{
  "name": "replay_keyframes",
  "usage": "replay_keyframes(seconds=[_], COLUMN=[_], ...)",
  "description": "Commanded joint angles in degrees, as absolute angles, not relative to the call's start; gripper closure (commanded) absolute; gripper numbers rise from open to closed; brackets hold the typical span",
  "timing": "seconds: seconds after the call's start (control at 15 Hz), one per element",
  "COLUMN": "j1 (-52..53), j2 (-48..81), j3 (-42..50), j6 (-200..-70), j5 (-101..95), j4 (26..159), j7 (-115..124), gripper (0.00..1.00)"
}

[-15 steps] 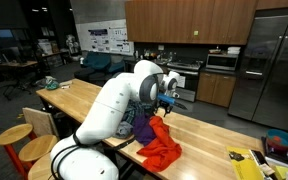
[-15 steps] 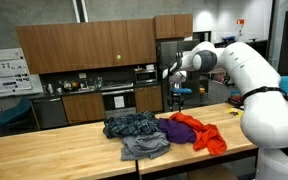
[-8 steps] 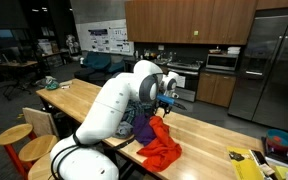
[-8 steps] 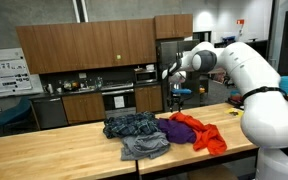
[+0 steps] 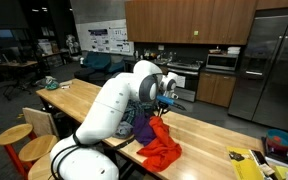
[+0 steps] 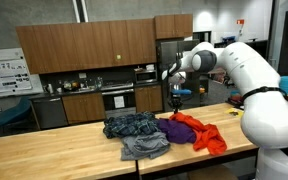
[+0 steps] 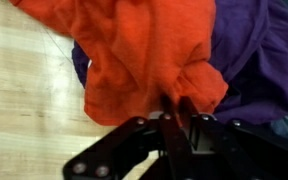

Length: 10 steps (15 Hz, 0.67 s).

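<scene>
On the table (image 6: 54,155), four crumpled cloths (image 6: 144,146), one gripper (image 6: 177,102).

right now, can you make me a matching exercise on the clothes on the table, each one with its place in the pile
Things:
1. orange cloth
2. purple cloth
3. grey cloth
4. dark blue patterned cloth

Places, as seen in an exterior view:
a. the end of the pile farthest from the robot arm
b. the front of the pile, nearest the camera
c. the end of the pile beside the robot arm
d. the middle, between the orange and the dark blue

Pairs: 1-c, 2-d, 3-b, 4-a
</scene>
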<state>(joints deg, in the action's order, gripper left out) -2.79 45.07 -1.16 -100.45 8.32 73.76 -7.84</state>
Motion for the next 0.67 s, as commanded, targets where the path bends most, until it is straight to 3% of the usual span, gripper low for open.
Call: replay_keyframes(seconds=[0.0, 0.6], j1=[-3.0, -5.4], j2=[43.6, 36.5], j3=[-1.3, -1.6], j6=[-101.0, -110.5], j5=[7.9, 10.9], j4=[75.2, 84.3], j7=[-6.8, -7.2], gripper=[1.0, 1.0])
